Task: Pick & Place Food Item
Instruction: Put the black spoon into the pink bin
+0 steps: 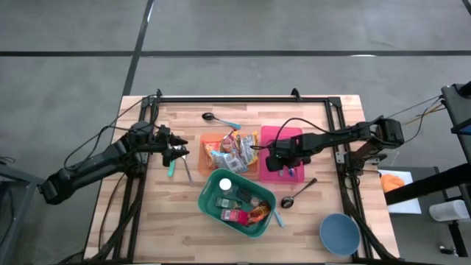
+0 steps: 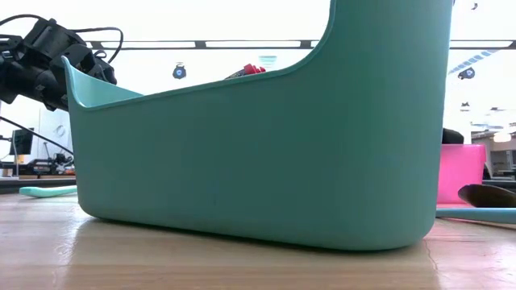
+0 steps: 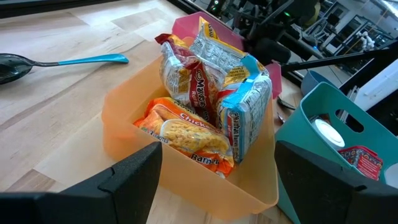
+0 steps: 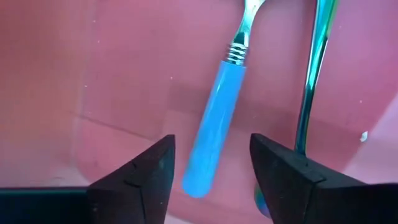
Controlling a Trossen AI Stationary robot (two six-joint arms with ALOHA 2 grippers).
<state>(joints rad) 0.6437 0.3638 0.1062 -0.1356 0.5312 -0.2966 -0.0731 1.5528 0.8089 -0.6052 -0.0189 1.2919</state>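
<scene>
Your table, bin by bin.
You have the orange plastic bin (image 1: 212, 144) of ramen packets (image 3: 205, 99) left of the pink plastic bin (image 1: 280, 138), which holds a blue-handled utensil (image 4: 216, 124); the teal plastic caddy (image 1: 237, 202) sits before both.

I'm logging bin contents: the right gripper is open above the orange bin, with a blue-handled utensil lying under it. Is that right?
Not quite. The bin is pink, not orange: the right gripper is open over the pink bin, with the blue-handled utensil lying beneath it, as the right wrist view shows. The orange bin holds ramen packets.
</scene>
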